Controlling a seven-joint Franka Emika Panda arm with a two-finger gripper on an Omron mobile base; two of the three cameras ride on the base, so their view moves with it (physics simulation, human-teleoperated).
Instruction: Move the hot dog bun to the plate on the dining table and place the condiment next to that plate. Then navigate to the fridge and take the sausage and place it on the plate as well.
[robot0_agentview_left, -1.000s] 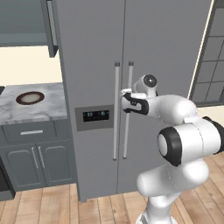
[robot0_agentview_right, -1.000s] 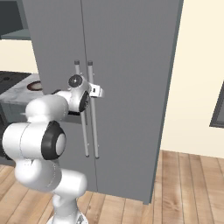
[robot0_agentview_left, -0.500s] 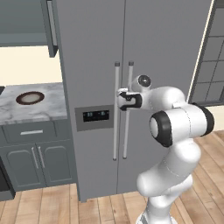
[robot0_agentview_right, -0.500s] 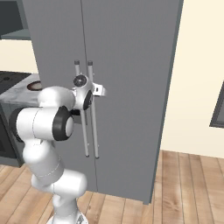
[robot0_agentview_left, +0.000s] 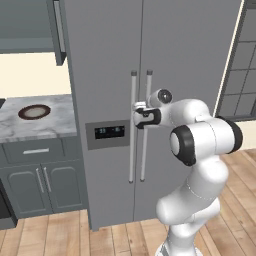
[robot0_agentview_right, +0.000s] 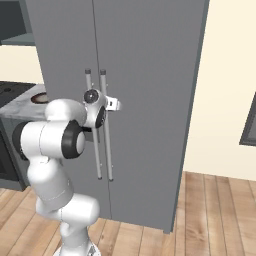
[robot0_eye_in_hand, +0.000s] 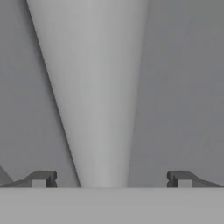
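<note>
The white arm has kept its hand almost still over the last second, so the two-finger gripper (robot0_agentview_left: 136, 114) still sits right at the tall grey double-door fridge (robot0_agentview_left: 150, 60), level with the upper part of its handles; a second ago it was already there. Seen from the hand, the 2 dark fingertips (robot0_eye_in_hand: 41, 178) stand wide apart with a pale vertical bar handle (robot0_eye_in_hand: 98, 109) running up between them; the jaws are fully spread and grip nothing yet. From the left base view I judge this bar to be the right door's handle (robot0_agentview_left: 132, 125), though the left door's handle (robot0_agentview_left: 146, 125) stands just beside it and I cannot be fully sure which one is bracketed. To me this means the fridge leg of the job is under way: the next move would be closing on the bar and pulling the door.

The sausage must be inside the fridge, behind the shut doors, so I cannot describe it. The fridge itself is matte grey, both doors flush and closed, with a small dark dispenser panel (robot0_agentview_left: 109, 132) left of the handles; a marble-topped grey cabinet (robot0_agentview_left: 40, 150) stands just left of the fridge.
</note>
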